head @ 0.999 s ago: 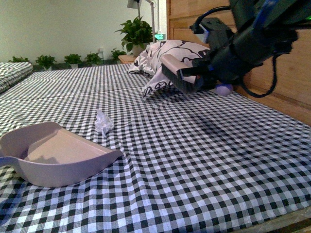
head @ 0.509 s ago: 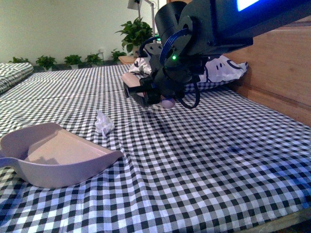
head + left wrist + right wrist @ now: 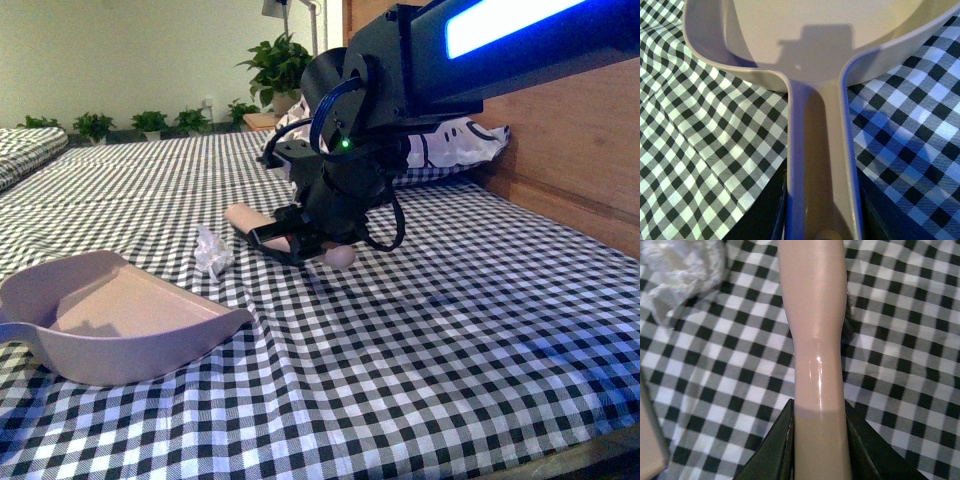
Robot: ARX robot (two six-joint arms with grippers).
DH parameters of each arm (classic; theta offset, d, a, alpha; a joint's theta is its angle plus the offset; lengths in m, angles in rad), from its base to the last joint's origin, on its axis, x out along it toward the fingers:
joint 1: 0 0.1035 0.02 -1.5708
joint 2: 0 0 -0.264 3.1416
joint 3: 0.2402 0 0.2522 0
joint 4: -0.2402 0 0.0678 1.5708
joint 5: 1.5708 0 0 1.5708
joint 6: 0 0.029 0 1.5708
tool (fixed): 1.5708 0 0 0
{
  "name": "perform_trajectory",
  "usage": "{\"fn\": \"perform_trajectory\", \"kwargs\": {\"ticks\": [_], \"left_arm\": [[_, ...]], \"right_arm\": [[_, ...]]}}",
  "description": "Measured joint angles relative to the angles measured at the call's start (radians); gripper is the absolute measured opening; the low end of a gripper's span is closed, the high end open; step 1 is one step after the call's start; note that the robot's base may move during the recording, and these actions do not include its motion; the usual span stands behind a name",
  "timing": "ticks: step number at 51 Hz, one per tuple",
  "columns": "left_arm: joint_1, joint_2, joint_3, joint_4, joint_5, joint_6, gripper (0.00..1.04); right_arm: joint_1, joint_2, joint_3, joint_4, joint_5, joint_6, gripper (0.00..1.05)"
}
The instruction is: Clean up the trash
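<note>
A: Trash (image 3: 213, 251) is one small crumpled white paper wad on the checked bed cover (image 3: 420, 340), just beyond the open mouth of the dustpan (image 3: 110, 315) and apart from its lip. The right wrist view shows the same wad (image 3: 682, 270) off to one side of the brush handle (image 3: 817, 340).

B: Handling estimate?

A: Judged very light and soft, no stiffness. It should crush or roll at a touch. Not fragile, not slippery, but likely to skitter or catch on wrinkles in the cloth. No need to pinch it; a brush stroke from the side of the wad away from the dustpan looks better.

B: Tools in hand?

A: Right gripper (image 3: 817, 440) is closed narrowly on the pale brush handle, with a dark jaw on each side. In the front view the brush (image 3: 262, 232) sits low, near the wad on the side away from the dustpan. Left gripper (image 3: 822, 220) holds the dustpan handle (image 3: 822, 150), with dark jaws flanking it.

B: Risk?

A: A hard flick might send the wad past or over the dustpan. The cover puckers at the lip, so the wad could stall there.
</note>
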Motion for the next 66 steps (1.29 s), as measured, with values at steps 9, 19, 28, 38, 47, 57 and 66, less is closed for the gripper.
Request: {"fn": "perform_trajectory", "kwargs": {"ticks": [9, 19, 28, 38, 47, 57, 66], "left_arm": [[0.000, 0.000, 0.000, 0.000, 0.000, 0.000, 0.28], [0.000, 0.000, 0.000, 0.000, 0.000, 0.000, 0.28], [0.000, 0.000, 0.000, 0.000, 0.000, 0.003, 0.28], [0.000, 0.000, 0.000, 0.000, 0.001, 0.002, 0.28], [0.010, -0.029, -0.063, 0.361, 0.060, -0.365, 0.28], [0.019, -0.142, -0.052, 0.379, -0.039, -0.692, 0.28], [-0.011, -0.292, -0.047, 0.312, -0.165, -0.812, 0.28]], "right_arm": [[0.010, -0.064, -0.089, -0.049, -0.300, -0.038, 0.22], [-0.005, -0.175, -0.113, -0.105, -0.494, -0.073, 0.22], [-0.080, -0.187, -0.097, -0.008, -0.275, -0.042, 0.22], [-0.171, -0.266, -0.240, 0.131, -0.196, 0.049, 0.22], [-0.295, -0.502, -0.472, 0.229, -0.294, 0.131, 0.22], [-0.437, -0.780, -0.670, 0.246, -0.415, 0.178, 0.22], [-0.518, -1.018, -0.824, 0.236, -0.573, 0.238, 0.22]]}}
